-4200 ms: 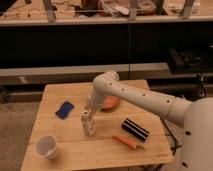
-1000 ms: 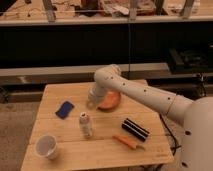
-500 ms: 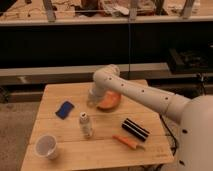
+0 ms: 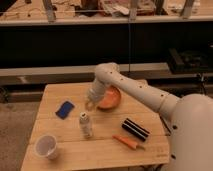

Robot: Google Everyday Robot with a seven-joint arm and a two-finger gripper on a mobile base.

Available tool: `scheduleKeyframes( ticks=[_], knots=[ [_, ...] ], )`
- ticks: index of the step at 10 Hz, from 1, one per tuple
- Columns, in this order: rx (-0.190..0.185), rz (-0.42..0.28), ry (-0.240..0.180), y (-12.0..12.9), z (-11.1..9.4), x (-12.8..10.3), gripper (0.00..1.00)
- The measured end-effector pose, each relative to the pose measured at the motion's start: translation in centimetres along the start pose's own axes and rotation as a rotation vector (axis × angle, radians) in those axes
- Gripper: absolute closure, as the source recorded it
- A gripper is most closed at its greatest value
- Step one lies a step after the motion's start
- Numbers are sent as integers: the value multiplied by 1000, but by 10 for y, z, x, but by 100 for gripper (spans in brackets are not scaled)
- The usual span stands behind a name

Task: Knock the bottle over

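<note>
The bottle (image 4: pixel 86 125), slim, pale grey with a whitish cap, stands upright near the middle of the wooden table (image 4: pixel 55 95). My gripper (image 4: pixel 90 104) hangs at the end of the white arm, just above and slightly behind the bottle's cap, apart from it. The wider white cup (image 4: pixel 46 146) stands at the front left corner.
A blue sponge-like pad (image 4: pixel 65 109) lies left of the bottle. An orange bowl (image 4: pixel 111 98) sits behind the gripper. A black striped box (image 4: pixel 135 129) and an orange carrot-like thing (image 4: pixel 126 142) lie at the front right. Dark shelving runs behind the table.
The gripper barely moved and turned a little. The bottle stands upright in the same place.
</note>
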Motion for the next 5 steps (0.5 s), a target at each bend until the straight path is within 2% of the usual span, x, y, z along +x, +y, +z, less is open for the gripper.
scheduleKeyframes(
  ticks=[2,3,5],
  knots=[
    [-40,-19,-102,1,-1,-48,100],
    [-67,-21,-132,-1,-2,-76,100],
    [-114,-6,-158,1,-5,-131,100]
  ],
)
